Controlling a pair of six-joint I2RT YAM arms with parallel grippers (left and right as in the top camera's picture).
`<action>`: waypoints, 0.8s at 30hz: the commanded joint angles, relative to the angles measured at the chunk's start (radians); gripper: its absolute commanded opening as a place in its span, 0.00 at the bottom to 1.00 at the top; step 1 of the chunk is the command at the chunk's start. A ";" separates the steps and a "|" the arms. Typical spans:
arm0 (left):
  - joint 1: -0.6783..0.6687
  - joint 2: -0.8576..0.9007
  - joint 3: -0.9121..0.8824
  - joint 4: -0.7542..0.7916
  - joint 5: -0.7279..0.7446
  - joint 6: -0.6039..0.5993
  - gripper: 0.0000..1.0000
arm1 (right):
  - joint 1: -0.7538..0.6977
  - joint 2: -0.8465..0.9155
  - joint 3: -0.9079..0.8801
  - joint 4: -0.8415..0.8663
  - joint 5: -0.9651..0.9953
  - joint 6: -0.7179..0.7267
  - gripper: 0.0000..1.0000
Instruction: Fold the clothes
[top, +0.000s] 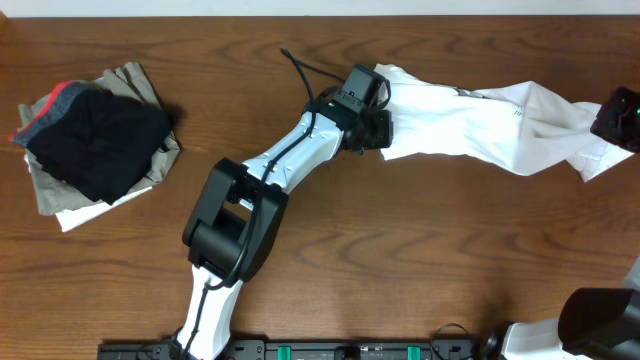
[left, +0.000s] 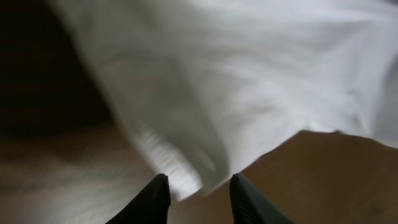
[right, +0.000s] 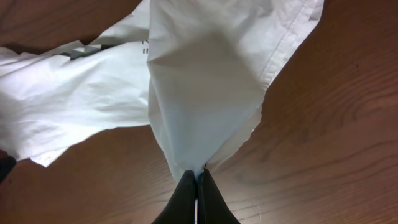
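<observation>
A white garment (top: 470, 125) lies stretched across the far right of the wooden table. My left gripper (top: 383, 128) is at its left end; in the left wrist view the jaws (left: 199, 186) are open with a ribbed hem of the white garment (left: 174, 168) hanging just between them, blurred. My right gripper (top: 618, 118) is at the garment's right end, and in the right wrist view its jaws (right: 196, 177) are shut on a pinched corner of the white garment (right: 199, 93), which fans out away from them.
A pile of clothes (top: 95, 140) lies at the far left of the table: a dark garment with a red edge on top of beige and white pieces. The wooden tabletop (top: 420, 250) stretches bare in front of the white garment.
</observation>
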 joint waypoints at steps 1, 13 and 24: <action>0.004 0.016 -0.001 0.002 -0.036 -0.080 0.35 | 0.004 -0.010 -0.001 0.003 0.003 -0.013 0.01; 0.002 0.057 -0.001 0.089 -0.035 -0.115 0.41 | 0.004 -0.010 -0.001 0.000 0.003 -0.013 0.01; -0.014 0.076 -0.001 0.171 -0.032 -0.135 0.42 | 0.004 -0.010 -0.001 0.002 0.003 -0.013 0.01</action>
